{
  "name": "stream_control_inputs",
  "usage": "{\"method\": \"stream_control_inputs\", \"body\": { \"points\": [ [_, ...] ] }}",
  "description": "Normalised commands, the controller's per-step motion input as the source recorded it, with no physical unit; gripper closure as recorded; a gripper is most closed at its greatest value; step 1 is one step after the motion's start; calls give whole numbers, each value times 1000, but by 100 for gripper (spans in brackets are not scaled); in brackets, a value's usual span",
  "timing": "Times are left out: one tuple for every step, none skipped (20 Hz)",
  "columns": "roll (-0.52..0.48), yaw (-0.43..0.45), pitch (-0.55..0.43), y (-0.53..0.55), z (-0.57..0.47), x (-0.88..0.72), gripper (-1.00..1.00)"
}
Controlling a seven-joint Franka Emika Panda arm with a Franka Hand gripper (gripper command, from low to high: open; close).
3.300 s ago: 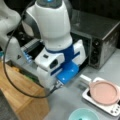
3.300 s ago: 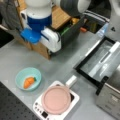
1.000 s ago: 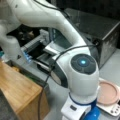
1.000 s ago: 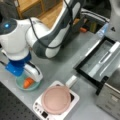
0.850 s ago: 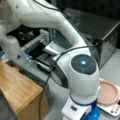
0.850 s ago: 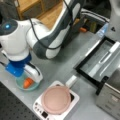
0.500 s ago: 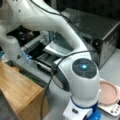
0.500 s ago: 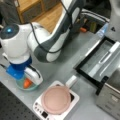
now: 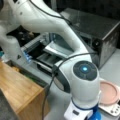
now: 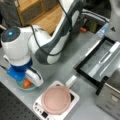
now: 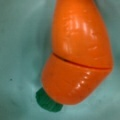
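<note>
Wrist view fills up with the toy carrot — orange body, green stub at seven o'clock — lying on the teal bowl. In a front view the gripper is down over that bowl with the carrot peeking out beneath; whether its fingers are apart or together cannot be told. At three o'clock of the bowl — the pink plate on the white induction cooktop.

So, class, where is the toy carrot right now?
The carrot lies in the teal bowl at a front view's lower left, under the gripper, left of the pink pan.
</note>
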Motion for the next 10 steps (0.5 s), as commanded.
{"method": "stream_control_inputs", "body": {
  "points": [
    [170, 52, -93, -87, -97, -49, -100],
    [169, 53, -94, -84, -92, -46, -100],
    [169, 54, -96, -80, -87, -43, -100],
    [216, 76, -79, -85, -98, -43, -100],
    [227, 83, -76, -86, -103, -43, -100],
    [220, 82, -82, -91, -122, -40, -100],
    [217, 80, -85, -93, -129, -36, -100],
    [218, 71, -87, -103, -136, -31, -100],
    [219, 56, -91, -112, -154, -29, -100],
    [219, 44, -95, -114, -153, -24, -100]
  ]
}}
